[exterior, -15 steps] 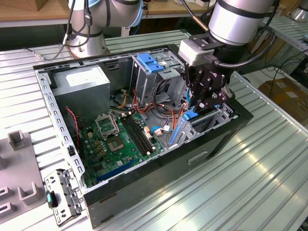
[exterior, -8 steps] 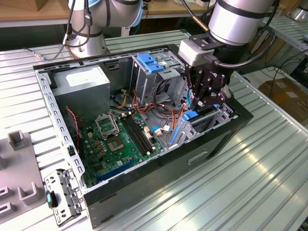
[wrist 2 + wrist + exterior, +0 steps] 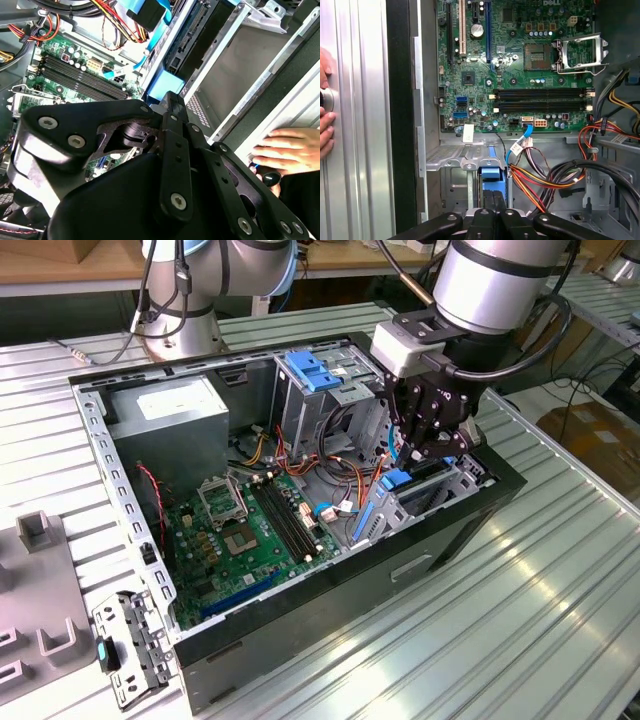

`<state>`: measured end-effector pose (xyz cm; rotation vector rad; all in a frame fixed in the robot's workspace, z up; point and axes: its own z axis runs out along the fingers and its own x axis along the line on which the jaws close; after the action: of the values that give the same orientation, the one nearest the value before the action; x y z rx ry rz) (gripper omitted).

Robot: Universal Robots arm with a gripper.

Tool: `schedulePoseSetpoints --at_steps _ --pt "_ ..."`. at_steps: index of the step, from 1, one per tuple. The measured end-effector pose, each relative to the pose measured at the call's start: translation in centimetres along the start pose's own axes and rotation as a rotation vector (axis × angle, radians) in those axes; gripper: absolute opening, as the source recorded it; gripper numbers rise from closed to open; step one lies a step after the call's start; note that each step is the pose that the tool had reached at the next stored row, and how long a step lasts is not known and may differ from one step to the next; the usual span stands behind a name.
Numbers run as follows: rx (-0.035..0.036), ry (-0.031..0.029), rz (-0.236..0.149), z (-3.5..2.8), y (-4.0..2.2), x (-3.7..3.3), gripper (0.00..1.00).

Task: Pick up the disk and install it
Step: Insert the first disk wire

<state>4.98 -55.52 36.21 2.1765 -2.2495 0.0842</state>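
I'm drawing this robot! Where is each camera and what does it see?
Exterior view: off the arm, looking down into the computer case; arm and end effector show.
First wrist view: on the arm, facing the motherboard; end effector shows.
Second wrist view: on the arm, facing the drive bay; end effector shows.
Both wrist views share a person's hand.

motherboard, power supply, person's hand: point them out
motherboard (image 3: 215, 560), exterior view, green board surface
power supply (image 3: 172, 400), exterior view, white sticker on top
hand (image 3: 285, 147), second wrist view, the fingers
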Motion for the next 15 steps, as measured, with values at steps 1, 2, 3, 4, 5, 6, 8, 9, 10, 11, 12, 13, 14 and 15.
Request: schedulePoseSetpoints --at_steps 1,2,3,4,5,6,8,9,10,11,12,13,14,15 --pt "0.0000 0.0002 0.000 0.00 0.00 0.00 0.11" --pt "0.0000 0.0004 0.000 0.00 0.00 0.00 0.11" --pt "0.0000 0.0004 0.000 0.00 0.00 0.00 0.11" --pt "0.0000 0.0004 -0.001 0.00 -0.01 0.00 0.11" --pt "0.0001 0.0004 -0.003 0.00 -0.09 -0.01 0.11" --pt "0.0003 0.0003 -0.007 0.00 -0.20 -0.01 0.11" --pt "0.0009 -0.0004 -0.022 0.04 -0.66 -0.02 0.11" --pt "0.0012 -0.0006 -0.028 0.06 -0.92 -0.03 0.11" --pt "0.0015 -0.0006 -0.034 0.07 -1.36 -0.05 0.11" --pt "0.0016 -0.0008 -0.037 0.10 -1.84 -0.07 0.11" --pt "0.0016 -0.0009 -0.039 0.12 -2.12 -0.08 0.11" --pt "0.0017 -0.0007 -0.039 0.12 -2.31 -0.08 0.11" --pt "0.0017 -0.0008 -0.040 0.13 -2.54 -0.09 0.11" --pt "0.0017 -0.0008 -0.040 0.13 -2.54 -0.09 0.11"
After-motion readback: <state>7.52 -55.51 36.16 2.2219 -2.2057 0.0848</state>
